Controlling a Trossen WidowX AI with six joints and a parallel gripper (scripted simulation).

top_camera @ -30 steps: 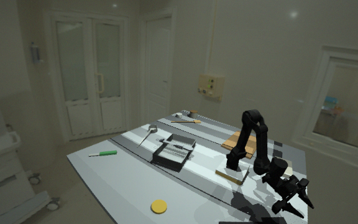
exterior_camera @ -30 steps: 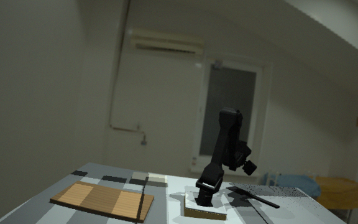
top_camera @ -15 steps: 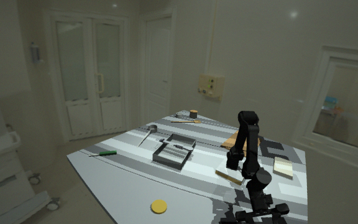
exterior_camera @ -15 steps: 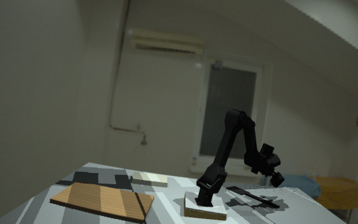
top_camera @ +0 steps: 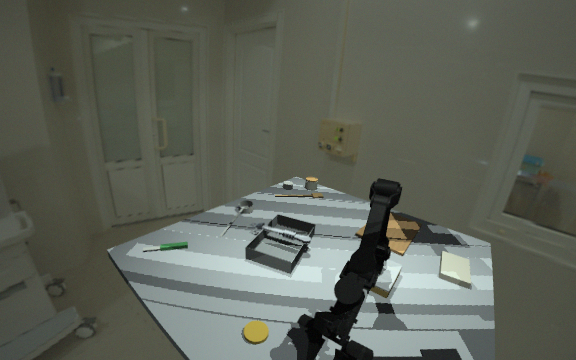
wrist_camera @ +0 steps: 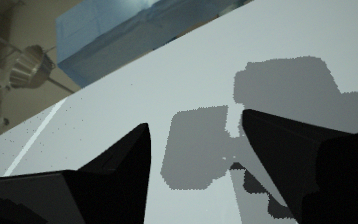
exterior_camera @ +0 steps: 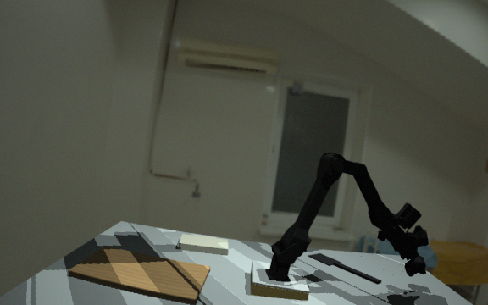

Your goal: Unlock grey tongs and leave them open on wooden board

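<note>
From the top view our gripper is cut off; it hangs partly open, holding nothing, above bare table near its edge.

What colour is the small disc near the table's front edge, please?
Yellow disc; clearest in the top view.

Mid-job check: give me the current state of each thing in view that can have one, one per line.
gripper: partly open, nothing between the fingers, above bare table
grey tongs: shut, lying across the roasting tin, not picked up
roasting tin: upright on the table, tongs across its rim
wooden board: flat, nothing on it
green-handled tool: lying flat
yellow disc: lying flat
</note>
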